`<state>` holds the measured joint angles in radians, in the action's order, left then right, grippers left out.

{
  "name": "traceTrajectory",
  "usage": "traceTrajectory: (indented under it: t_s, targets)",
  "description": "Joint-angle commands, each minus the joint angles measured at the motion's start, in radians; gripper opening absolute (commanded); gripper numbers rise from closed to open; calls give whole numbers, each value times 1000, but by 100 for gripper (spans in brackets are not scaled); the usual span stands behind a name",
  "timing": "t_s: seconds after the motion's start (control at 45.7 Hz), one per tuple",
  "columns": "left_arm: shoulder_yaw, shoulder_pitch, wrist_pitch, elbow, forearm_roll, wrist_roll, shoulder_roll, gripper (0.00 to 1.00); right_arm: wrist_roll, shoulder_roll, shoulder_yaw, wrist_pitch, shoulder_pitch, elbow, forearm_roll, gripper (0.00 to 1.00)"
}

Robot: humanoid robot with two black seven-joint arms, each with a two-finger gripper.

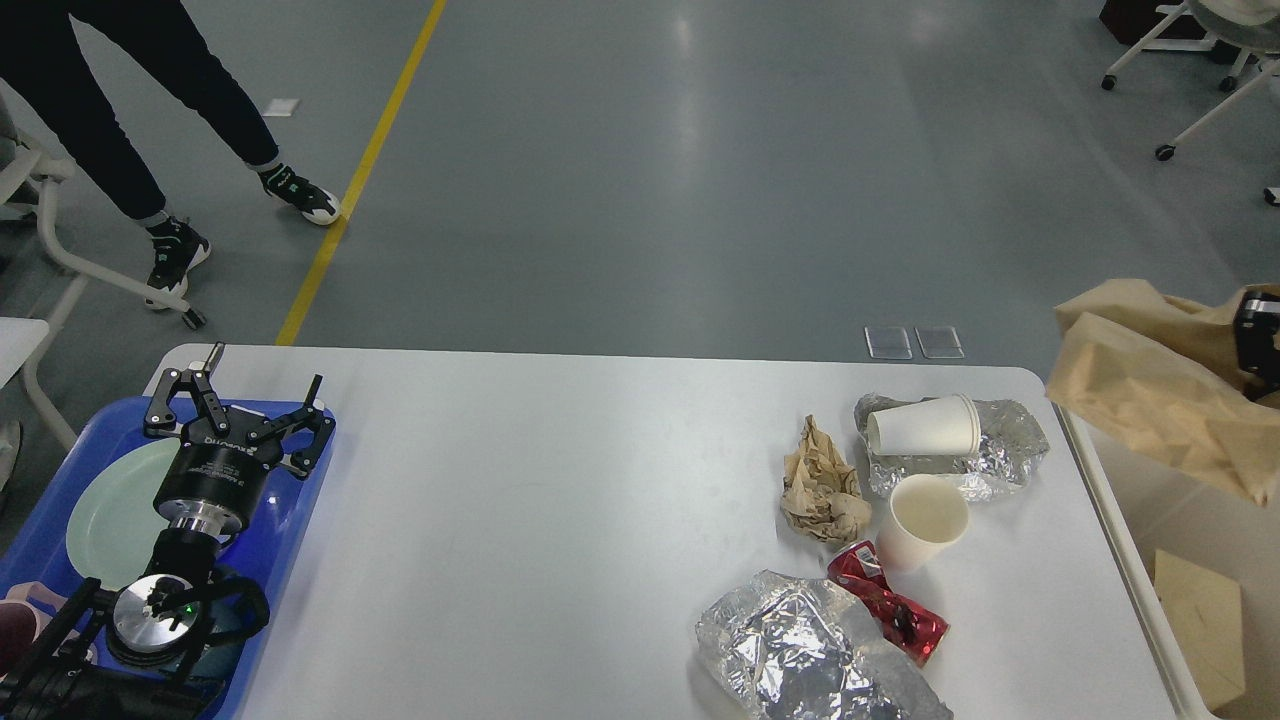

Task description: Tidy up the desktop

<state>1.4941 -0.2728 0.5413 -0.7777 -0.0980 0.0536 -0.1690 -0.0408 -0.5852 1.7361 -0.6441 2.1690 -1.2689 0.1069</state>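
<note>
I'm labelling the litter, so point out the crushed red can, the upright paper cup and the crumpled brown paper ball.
crushed red can (890,604), head view, middle of its dented body
upright paper cup (925,523), head view, its open mouth
crumpled brown paper ball (823,487), head view, its centre

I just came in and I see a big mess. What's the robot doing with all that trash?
It's tidying the desktop. The right gripper, mostly out of view, holds a brown paper bag above the beige bin. Left on the table: two paper cups, crumpled foil, a crushed red can and a paper wad. The left gripper hangs open over the blue tray.
</note>
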Motion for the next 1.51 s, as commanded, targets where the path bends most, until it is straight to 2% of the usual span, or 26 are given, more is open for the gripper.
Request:
traceTrajectory:
  t_s: [0.0, 0.197, 0.481, 0.722, 0.963, 1.357, 1.4, 1.422, 1.444, 1.488]
  targets:
    - [0, 0, 0, 0, 0, -1, 0, 97, 1, -105, -38, 32, -191, 183, -4, 0]
    - [0, 0, -1, 0, 0, -1, 0, 97, 2, -197, -292, 141, -625, 446, 2, 0]
    - [0, 0, 0, 0, 1, -1, 0, 97, 4, -171, -585, 245, -1087, 801, 10, 0]
    - [0, 0, -1, 0, 1, 0, 0, 97, 4, -93, -809, 506, -1383, 948, 10, 0]
    - [0, 0, -1, 0, 0, 0, 0, 97, 12, 25, -871, 554, -1574, 1120, 11, 0]
    - [0, -2, -1, 0, 0, 0, -1, 97, 12, 57, -894, 558, -1647, 1132, 13, 0]
    - [0, 0, 0, 0, 1, 0, 0, 97, 12, 57, -894, 563, -1647, 1132, 13, 6]
    - [0, -2, 0, 0, 0, 0, 0, 97, 12, 57, -892, 566, -1649, 1132, 13, 13]
    - [0, 0, -1, 0, 1, 0, -1, 97, 10, 59, -892, 570, -1649, 1132, 14, 26]
    - [0, -2, 0, 0, 1, 0, 0, 97, 10, 59, -889, 583, -1649, 1134, 14, 64]
